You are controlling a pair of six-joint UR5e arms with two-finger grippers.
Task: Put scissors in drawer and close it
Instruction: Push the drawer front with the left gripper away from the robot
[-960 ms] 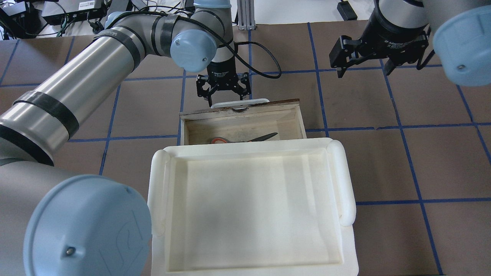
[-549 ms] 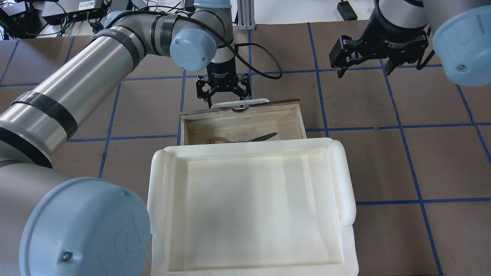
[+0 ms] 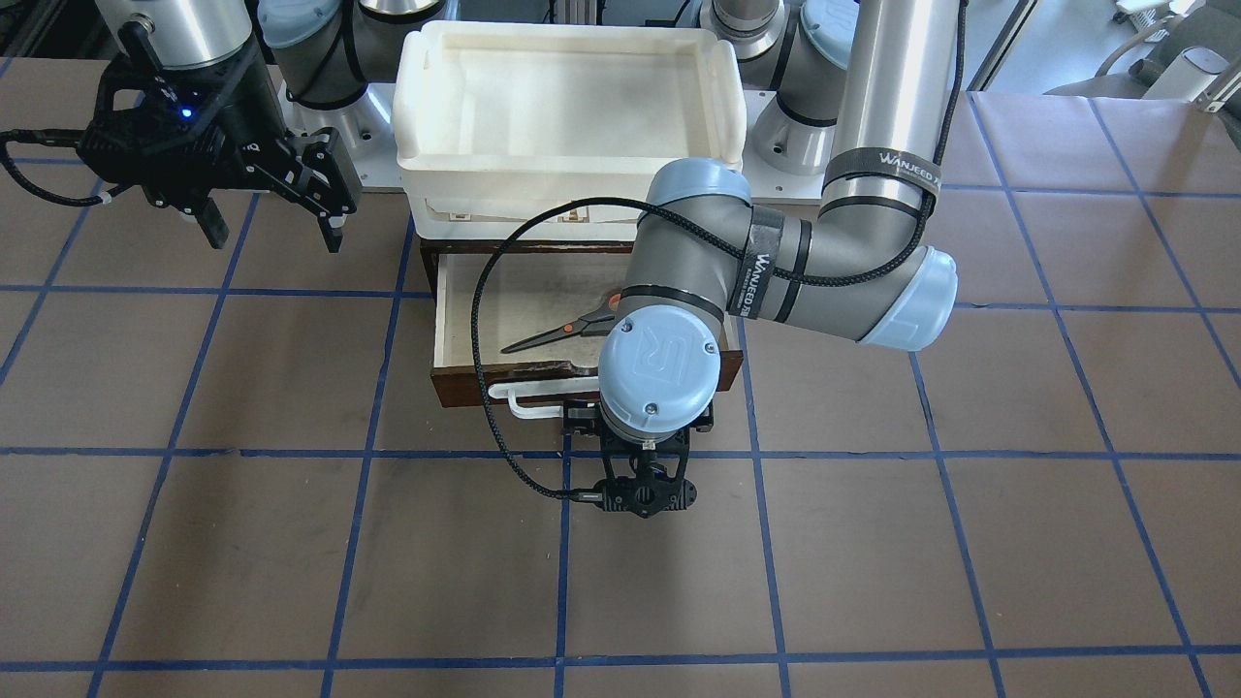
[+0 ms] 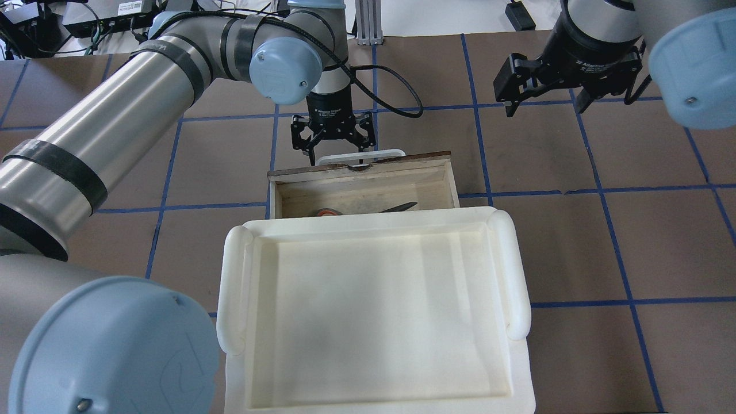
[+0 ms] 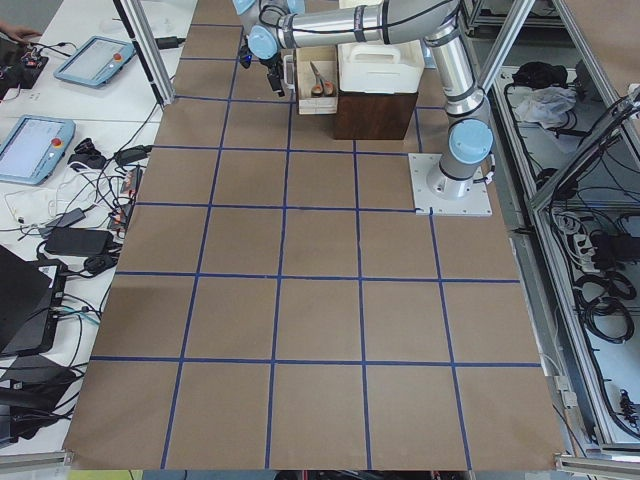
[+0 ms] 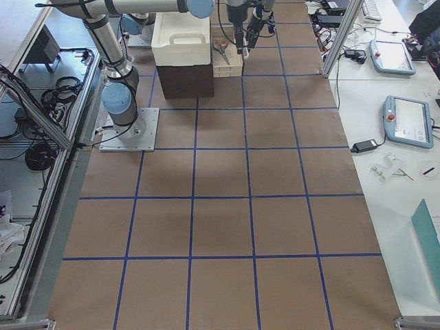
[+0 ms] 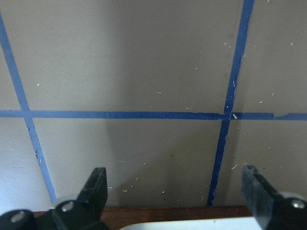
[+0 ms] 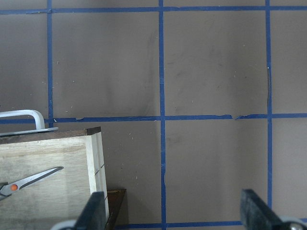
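The scissors (image 3: 562, 330) lie inside the open wooden drawer (image 3: 465, 386), with orange-and-grey handles and dark blades. In the overhead view the scissors (image 4: 397, 207) are half hidden under the white bin's rim. The drawer's white bar handle (image 4: 359, 154) faces away from the robot. My left gripper (image 4: 333, 141) is open and empty, pointing down just beyond the drawer front, its fingers (image 7: 96, 187) close to the handle (image 7: 192, 224). My right gripper (image 4: 543, 100) is open and empty, held above the table to the drawer's right; its wrist view shows the drawer corner (image 8: 93, 143) and the scissors' blades (image 8: 33, 179).
A large white plastic bin (image 4: 517, 270) sits on top of the dark cabinet (image 6: 185, 79) that holds the drawer. A black cable (image 3: 480, 320) loops from the left wrist over the drawer's edge. Brown table with a blue tape grid lies all around.
The visible opening of the drawer has become shorter and more of the scissors is hidden under the bin's rim. The left arm's elbow has shifted a little. The right arm has not moved.
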